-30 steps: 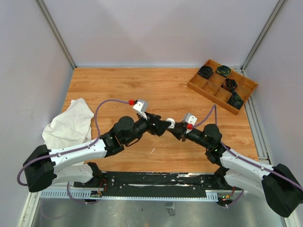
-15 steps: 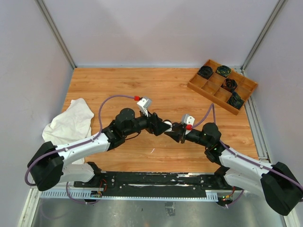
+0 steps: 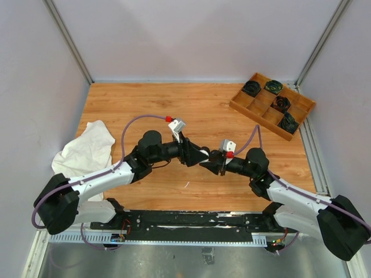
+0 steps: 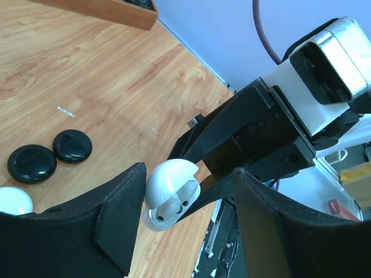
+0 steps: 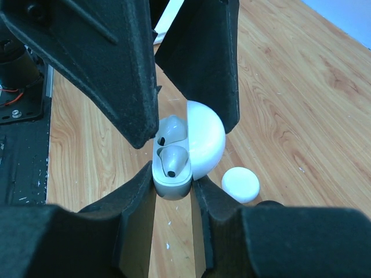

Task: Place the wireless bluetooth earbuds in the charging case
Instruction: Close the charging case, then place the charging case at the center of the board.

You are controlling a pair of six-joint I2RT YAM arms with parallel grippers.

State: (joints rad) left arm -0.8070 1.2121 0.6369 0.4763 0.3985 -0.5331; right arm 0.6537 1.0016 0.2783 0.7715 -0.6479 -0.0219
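White plastic, smooth and glossy: two earbuds [image 5: 172,157] sit in the wells of the open charging case [image 5: 171,189], one behind the other, with only their rounded grey-white backs showing. The lid [image 5: 206,139] stands hinged up beside them as a white dome. Both pieces look seated, so the inserting seems done. What remains is probably to swing the lid down.

The right pincer [image 5: 172,179] is clamped on the case's lower half, a finger on each side. It holds the case raised off the tabletop [image 5: 290,104], just below the middle of the top view. The left pincer [image 4: 186,180] has its fingers apart, one on either side of the case. One finger lies right at the dome, touching it or just beside it; I cannot tell which.

These things are likely light, hard and slippery. The dome offers no flat face, so a push on it could skid off or twist the case in the grip. The sides of the lower half look like the sound place to hold. The earbuds are tiny and could pop out at a knock.

Farther out, a white puck [image 5: 240,184] lies on the tabletop right of centre in the right wrist view. Two black pucks [image 4: 32,164] lie at the left of the left wrist view. A wooden tray [image 3: 272,106] sits at the upper right of the top view and a white cloth [image 3: 84,152] at its left.
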